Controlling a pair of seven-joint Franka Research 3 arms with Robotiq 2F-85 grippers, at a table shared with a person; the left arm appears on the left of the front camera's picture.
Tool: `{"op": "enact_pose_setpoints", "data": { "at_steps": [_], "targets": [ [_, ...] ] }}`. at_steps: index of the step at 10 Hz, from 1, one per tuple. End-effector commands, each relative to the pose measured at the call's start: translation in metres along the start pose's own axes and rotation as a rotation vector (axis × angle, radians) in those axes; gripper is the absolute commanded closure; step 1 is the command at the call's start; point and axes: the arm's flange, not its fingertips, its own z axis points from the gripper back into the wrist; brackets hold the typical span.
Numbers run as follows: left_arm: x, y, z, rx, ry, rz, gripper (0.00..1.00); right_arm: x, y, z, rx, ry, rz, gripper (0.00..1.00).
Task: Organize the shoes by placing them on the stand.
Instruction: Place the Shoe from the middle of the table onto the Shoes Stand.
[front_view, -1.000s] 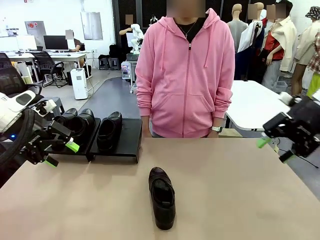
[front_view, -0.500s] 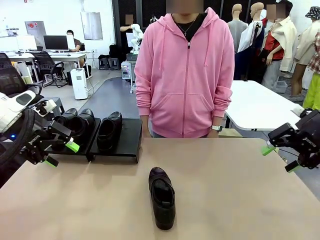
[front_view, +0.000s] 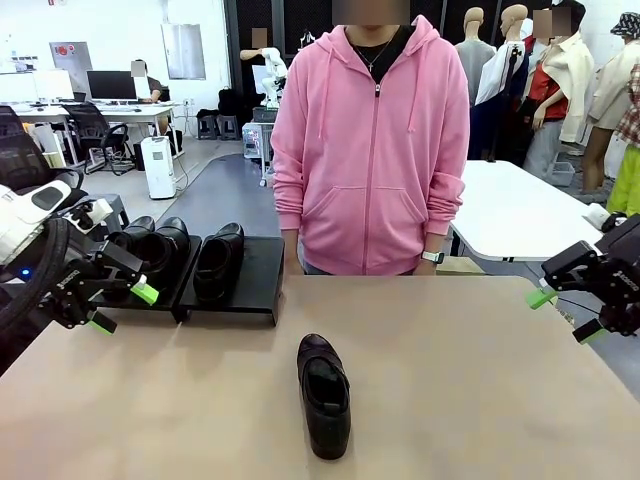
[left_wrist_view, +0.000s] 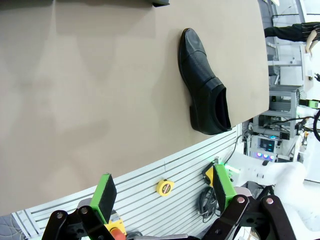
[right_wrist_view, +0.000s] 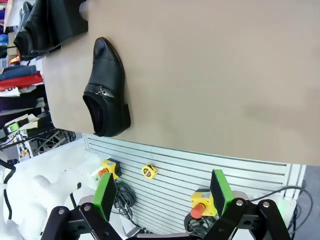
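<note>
one shoe (front_view: 325, 396) lies alone on the bench (front_view: 480, 390), near the robot's edge and about midway across, heel toward the robot and toe toward the person (front_view: 372, 140). in the left wrist view the same shoe (left_wrist_view: 204, 90) lies flat on the tan surface, nothing touching it; the right wrist view shows it (right_wrist_view: 107, 90) too, with a small metal trim across its upper.

the stand (front_view: 243, 283) sits at the far left of the bench, in front of the person. three shoes rest on it: a close pair (front_view: 155, 245) on its left part, partly hidden behind the left arm, and a single shoe (front_view: 219, 260) just to their right. the right end of the stand is bare.

the left hand (front_view: 122, 308) hangs at the bench's left edge, in front of the stand's left end, fingers spread wide with nothing between them; its green pads (left_wrist_view: 106, 193) stand far apart in the left wrist view. the right hand (front_view: 565, 314) hangs off the bench's right edge, well apart from the lone shoe, also spread wide and holding nothing.

the person stands at the far side in a pink hoodie, arms down.
</note>
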Motion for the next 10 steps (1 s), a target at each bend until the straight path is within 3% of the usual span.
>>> {"op": "enact_pose_setpoints", "data": {
  "at_steps": [1,7,8,10],
  "targets": [
    [0.001,0.001,-0.002,-0.020,-0.012,-0.005,0.00,0.003,0.000,0.003,0.034,0.001,0.023,0.00],
    [0.000,0.000,0.000,0.000,0.000,0.000,0.00,0.003,0.000,0.003,0.034,0.001,0.023,0.00],
    [-0.015,-0.028,-0.016,0.022,0.083,-0.034,0.00,0.003,0.000,0.003,0.034,0.001,0.023,0.00],
    [-0.029,-0.107,-0.099,0.226,0.142,0.065,0.00,0.003,0.000,0.003,0.034,0.001,0.023,0.00]
  ]
}}
